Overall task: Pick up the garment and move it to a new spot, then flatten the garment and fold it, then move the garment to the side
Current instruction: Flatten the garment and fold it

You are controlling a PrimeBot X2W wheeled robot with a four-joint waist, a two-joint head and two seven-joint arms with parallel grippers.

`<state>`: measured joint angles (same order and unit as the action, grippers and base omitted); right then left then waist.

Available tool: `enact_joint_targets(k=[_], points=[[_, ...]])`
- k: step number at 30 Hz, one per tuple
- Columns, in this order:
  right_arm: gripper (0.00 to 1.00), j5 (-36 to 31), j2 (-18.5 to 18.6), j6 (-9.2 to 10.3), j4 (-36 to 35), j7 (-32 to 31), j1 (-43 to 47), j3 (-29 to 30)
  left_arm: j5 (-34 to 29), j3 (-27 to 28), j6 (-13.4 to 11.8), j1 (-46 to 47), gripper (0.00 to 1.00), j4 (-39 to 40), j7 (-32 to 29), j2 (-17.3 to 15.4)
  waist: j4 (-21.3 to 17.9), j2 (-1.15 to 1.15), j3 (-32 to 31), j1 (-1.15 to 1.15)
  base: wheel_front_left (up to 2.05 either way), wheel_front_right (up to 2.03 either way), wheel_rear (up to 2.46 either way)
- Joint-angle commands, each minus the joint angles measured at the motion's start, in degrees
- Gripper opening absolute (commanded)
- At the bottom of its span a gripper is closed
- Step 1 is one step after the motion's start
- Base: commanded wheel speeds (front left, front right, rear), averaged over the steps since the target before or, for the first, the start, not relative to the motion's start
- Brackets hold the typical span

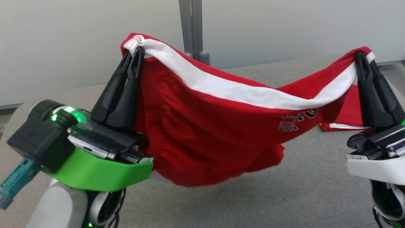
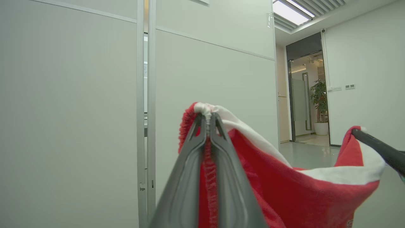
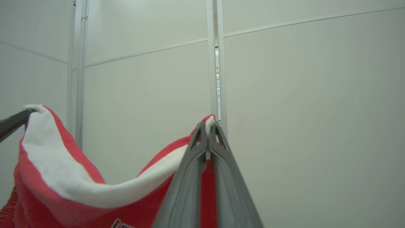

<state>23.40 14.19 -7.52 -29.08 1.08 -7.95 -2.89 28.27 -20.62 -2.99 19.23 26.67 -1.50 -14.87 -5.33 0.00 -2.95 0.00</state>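
Red with a white band, the garment (image 1: pixel 205 126) hangs like a hammock between two clamped claws. The left claw (image 1: pixel 135 53) pinches the gathered waistband corner and the right claw (image 1: pixel 362 58) pinches the far end. Held high and apart, I'd say, to spread it before laying flat. Its belly sags over the grey counter (image 1: pixel 284 196), where a red flap (image 1: pixel 343 125) lies. A metal post (image 1: pixel 191 28) stands behind, clear of the cloth.

We cannot read the lettering (image 1: pixel 297 122) on the garment (image 1: pixel 202 133): folds crumple it, and the right wrist view crops it at the bottom edge. Garment's right end partly hidden behind the right end effector (image 1: pixel 361 57), itself cropped at right.
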Motion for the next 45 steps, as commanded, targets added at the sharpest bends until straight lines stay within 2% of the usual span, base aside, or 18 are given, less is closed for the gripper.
enact_joint_targets(k=[1,4,7,10,14,15,19,23,25,30,33,38,45], points=[[0.0,-0.61,-0.1,0.07,-1.47,-1.42,0.53,0.71,-0.27,0.54,0.13,1.62,0.0,0.5,-1.44,-1.44,-0.79,0.0,0.22,0.0,0.0,0.0,0.0],[0.0,-2.13,0.14,0.07,-2.59,-4.45,-0.49,2.01,1.0,0.68,0.55,3.29,0.0,-1.02,-5.15,-2.58,-1.27,0.0,1.58,0.0,0.0,0.0,0.0],[0.0,-1.9,-0.02,0.07,1.02,-6.04,-2.39,0.84,1.49,0.42,1.56,6.74,0.0,-5.29,-7.71,-3.6,-1.6,0.0,4.51,0.0,0.0,0.0,0.0],[0.0,-2.72,1.11,0.07,7.76,-5.7,-7.45,-1.22,2.86,0.19,3.01,11.0,0.0,-12.11,-9.04,-2.84,-2.05,0.0,8.58,0.0,0.0,0.0,0.0],[0.0,-4.47,0.6,0.07,20.26,-2.48,-22.14,-5.19,3.39,0.38,5.79,23.63,0.0,-24.71,-9.91,-1.63,-3.06,0.0,15.04,0.0,0.0,0.0,0.0],[0.0,-5.31,0.48,0.07,22.17,-1.66,-24.9,-5.5,3.05,0.64,6.06,25.92,0.0,-26.63,-9.32,-1.33,-3.3,0.0,15.93,0.0,0.0,0.0,0.0],[0.0,-9.02,-4.61,0.07,34.44,5.54,-41.3,-3.93,0.79,2.68,6.29,39.82,0.0,-37.79,-3.91,0.7,-4.77,0.0,21.07,0.0,0.0,0.0,0.0],[0.0,-12.09,-8.76,0.07,42.76,11.58,-48.48,-2.01,0.31,4.17,6.47,45.78,0.0,-44.89,3.02,2.42,-4.9,0.0,24.48,0.0,0.0,0.0,0.0],[0.0,-12.16,-9.87,0.07,45.91,12.94,-48.72,-2.37,0.51,4.34,7.02,45.51,0.0,-47.72,5.89,2.83,-4.71,0.0,25.91,0.0,0.0,0.0,0.0],[0.0,-11.73,-10.8,0.07,53.92,14.11,-43.33,-4.2,1.19,2.63,8.21,38.35,0.0,-55.19,10.24,3.6,-3.69,0.0,28.82,0.0,0.0,0.0,0.0],[0.0,-10.48,-11.07,0.07,55.12,14.17,-39.77,-3.6,1.17,1.24,8.74,33.92,0.0,-58.92,12.49,4.12,-3.33,0.0,30.07,0.0,0.0,0.0,0.0],[0.0,-7.23,-11.23,0.07,51.76,14.15,-33.37,-3.37,2.39,1.71,9.26,27.47,0.0,-60.47,15.64,5.23,-3.15,0.0,30.35,0.0,0.0,0.0,0.0],[0.0,-5.39,-11.2,0.07,43.11,14.16,-24.87,0.55,0.94,2.79,9.44,19.53,0.0,-53.67,16.7,6.22,-1.97,0.0,26.23,0.0,0.0,0.0,0.0]])
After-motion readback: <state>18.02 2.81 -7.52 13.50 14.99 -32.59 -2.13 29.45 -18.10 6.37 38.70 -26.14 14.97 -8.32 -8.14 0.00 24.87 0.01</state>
